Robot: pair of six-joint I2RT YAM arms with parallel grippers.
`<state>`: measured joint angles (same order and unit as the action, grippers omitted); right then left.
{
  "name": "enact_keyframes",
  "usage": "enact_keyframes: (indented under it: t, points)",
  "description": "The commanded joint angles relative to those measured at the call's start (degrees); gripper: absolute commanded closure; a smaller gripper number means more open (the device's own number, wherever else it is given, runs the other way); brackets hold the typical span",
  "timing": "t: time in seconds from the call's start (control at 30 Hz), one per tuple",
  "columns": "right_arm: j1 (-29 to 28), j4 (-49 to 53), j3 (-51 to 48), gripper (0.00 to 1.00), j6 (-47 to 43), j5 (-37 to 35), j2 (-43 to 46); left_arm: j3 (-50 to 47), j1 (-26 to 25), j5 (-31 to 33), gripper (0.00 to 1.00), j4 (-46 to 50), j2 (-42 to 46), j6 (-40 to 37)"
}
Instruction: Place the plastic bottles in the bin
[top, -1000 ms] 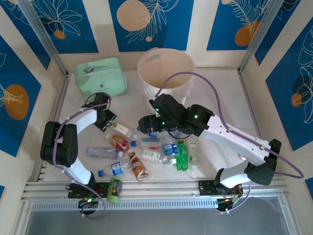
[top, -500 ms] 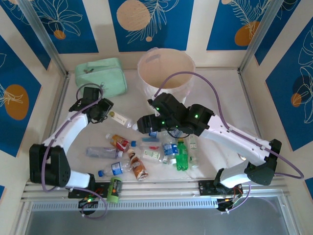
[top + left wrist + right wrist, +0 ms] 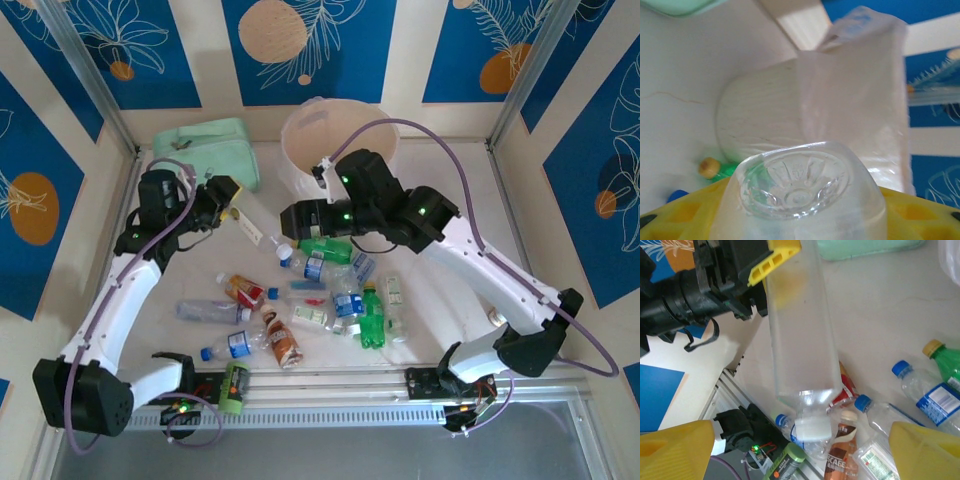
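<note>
The left tool (image 3: 231,197) grips a clear bottle (image 3: 255,225) by its base, cap end tilted down over the surface (image 3: 450,200), left of the bin (image 3: 310,125), with the right tool (image 3: 288,216) spread wide near the cap.

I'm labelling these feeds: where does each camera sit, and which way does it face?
Top external: above, behind the bases, looking down on the table; left arm and right arm show.
Left wrist: faces the bin past the gripped clear bottle; yellow fingers below.
Right wrist: faces the left gripper; own yellow fingertips at bottom corners.
Shared: the clear bottle.
</note>
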<state>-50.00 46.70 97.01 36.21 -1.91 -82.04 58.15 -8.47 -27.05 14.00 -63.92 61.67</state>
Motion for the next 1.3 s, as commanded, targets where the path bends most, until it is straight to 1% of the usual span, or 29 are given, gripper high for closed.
enact_keyframes:
  t: [0.0, 0.1, 0.37, 0.5, 0.67, 0.77, 1.0, 1.27]
  points:
    - [-0.76, 4.71, 3.97, 0.09, -2.84, -0.13, -2.77, 2.13, -0.92, -7.23, 0.57, -5.05, 1.57, -0.67]
    - [-1.47, 6.08, 6.44, 0.09, -3.58, -0.68, -4.63, 3.36, -1.84, -9.21, 0.57, -5.84, 2.03, -1.41]
    - [-4.59, 8.26, 11.69, 0.11, -5.79, -2.66, -9.09, 6.92, -4.92, -10.88, 0.57, -4.94, 1.72, -3.92]
    - [-5.69, 10.1, 14.97, 0.11, -6.91, -3.88, -11.77, 7.48, -5.98, -10.77, 0.57, -4.44, 1.3, -4.73]
    - [-6.92, 12.65, 18.87, 0.14, -7.8, -5.83, -15.01, 7.68, -6.61, -10.34, 0.57, -4.35, 1.17, -5.07]
    - [-7.72, 13.83, 19.98, 0.17, -8.08, -7.25, -16.15, 7.93, -6.6, -9.91, 0.57, -3.98, 0.99, -5.42]
    - [-9.5, 15.27, 19.9, 0.18, -8.35, -10.24, -16.91, 9.11, -6.64, -8.89, 0.57, -2.15, 0.55, -6.82]
    - [-9.69, 14.74, 19.71, 0.25, -8.19, -10.85, -16.6, 8.93, -6.67, -8.66, 0.57, -2.36, 0.21, -6.65]
